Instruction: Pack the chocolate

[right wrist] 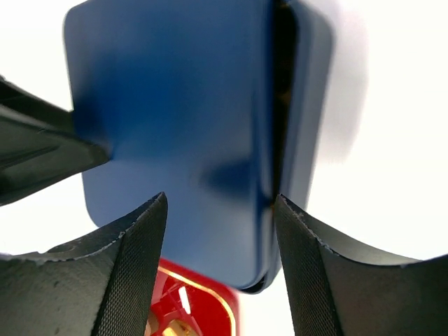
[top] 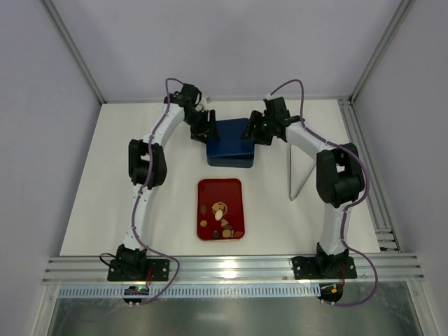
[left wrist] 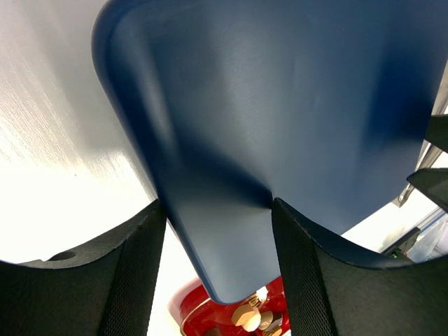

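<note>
Several small chocolates (top: 222, 217), tan, cream and dark brown, lie on the flat red tray (top: 207, 189) in the middle of the table. The dark blue box (top: 231, 143) stands behind the tray with its lid on. My left gripper (top: 204, 128) is at the box's left side, my right gripper (top: 257, 130) at its right side. In the left wrist view the jaws (left wrist: 218, 204) stand wide apart with the box's corner (left wrist: 266, 105) between them, and chocolates (left wrist: 248, 315) show below. In the right wrist view the jaws (right wrist: 221, 199) are also wide, over the box (right wrist: 175, 126) near its lid seam.
A thin pale angled rod (top: 301, 175) lies on the table right of the box, beside my right arm. Metal rails run along the right edge (top: 371, 182) and the front edge (top: 231, 269). White walls close the back and sides.
</note>
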Available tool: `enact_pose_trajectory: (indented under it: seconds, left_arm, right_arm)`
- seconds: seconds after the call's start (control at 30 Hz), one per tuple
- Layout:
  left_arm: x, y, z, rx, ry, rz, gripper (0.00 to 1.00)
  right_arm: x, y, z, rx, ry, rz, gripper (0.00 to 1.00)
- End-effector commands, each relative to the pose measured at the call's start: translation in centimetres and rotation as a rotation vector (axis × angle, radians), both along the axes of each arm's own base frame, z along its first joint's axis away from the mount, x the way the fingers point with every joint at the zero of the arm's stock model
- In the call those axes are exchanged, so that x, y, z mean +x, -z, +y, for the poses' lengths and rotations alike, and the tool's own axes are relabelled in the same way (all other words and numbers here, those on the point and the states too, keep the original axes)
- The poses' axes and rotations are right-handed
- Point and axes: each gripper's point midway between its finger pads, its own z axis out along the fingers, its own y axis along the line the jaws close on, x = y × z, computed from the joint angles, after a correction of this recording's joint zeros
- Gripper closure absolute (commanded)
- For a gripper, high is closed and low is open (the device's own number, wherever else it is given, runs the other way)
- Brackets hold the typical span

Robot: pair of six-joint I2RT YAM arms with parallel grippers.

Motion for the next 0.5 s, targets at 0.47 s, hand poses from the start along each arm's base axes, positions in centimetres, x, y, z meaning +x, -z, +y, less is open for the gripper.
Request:
enact_pose_trajectory:
  seconds: [0.47]
  left_arm:
    - [-0.1,-0.2,-0.8,0.049,0.012,-0.050,0.38]
  right_arm:
    - [-2.1,-4.2,2.5,0.109,-0.060,-0.079,0.38]
